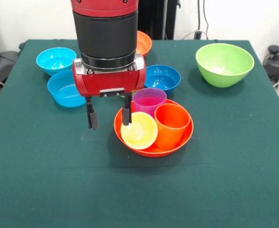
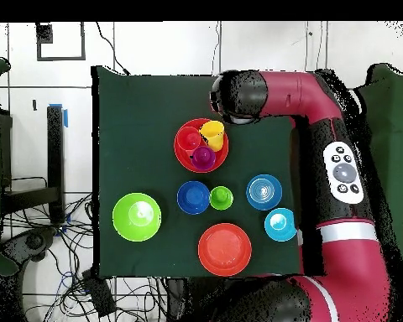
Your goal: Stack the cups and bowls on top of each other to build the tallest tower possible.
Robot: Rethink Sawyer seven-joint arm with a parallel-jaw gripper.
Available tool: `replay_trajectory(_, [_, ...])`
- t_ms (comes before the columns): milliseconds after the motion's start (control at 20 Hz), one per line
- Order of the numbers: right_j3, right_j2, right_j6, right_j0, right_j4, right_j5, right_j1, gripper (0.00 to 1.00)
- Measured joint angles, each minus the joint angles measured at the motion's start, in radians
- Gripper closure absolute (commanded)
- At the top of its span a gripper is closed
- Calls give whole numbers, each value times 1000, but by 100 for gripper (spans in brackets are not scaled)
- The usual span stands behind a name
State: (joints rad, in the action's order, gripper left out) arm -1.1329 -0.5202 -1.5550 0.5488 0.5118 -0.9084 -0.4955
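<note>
A large orange bowl [image 1: 151,152] near the table's middle holds three cups: a purple one [image 1: 149,100], an orange one [image 1: 172,124] and a yellow one [image 1: 139,130] that is tilted with its mouth towards the camera. My gripper [image 1: 109,118] is open and empty. One finger [image 1: 126,114] is high above the table and only overlaps the yellow cup's rim in the front view; the other hangs outside the bowl. In the overhead view the same bowl [image 2: 182,155] shows the yellow cup [image 2: 211,132]. The green cup [image 2: 221,198] stands beside the dark blue bowl [image 2: 192,198]; the arm hides it in the front view.
Two light blue bowls [image 1: 56,59] [image 1: 66,89] sit together at one side. The dark blue bowl [image 1: 162,77] is just behind the cups. The lime green bowl [image 1: 224,64] stands apart at the other side. A second orange bowl [image 1: 143,42] is partly behind the arm.
</note>
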Motion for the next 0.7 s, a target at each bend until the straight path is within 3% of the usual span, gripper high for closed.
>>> replay_trajectory(700, [-18,-4,0,0,0,29,-4,0])
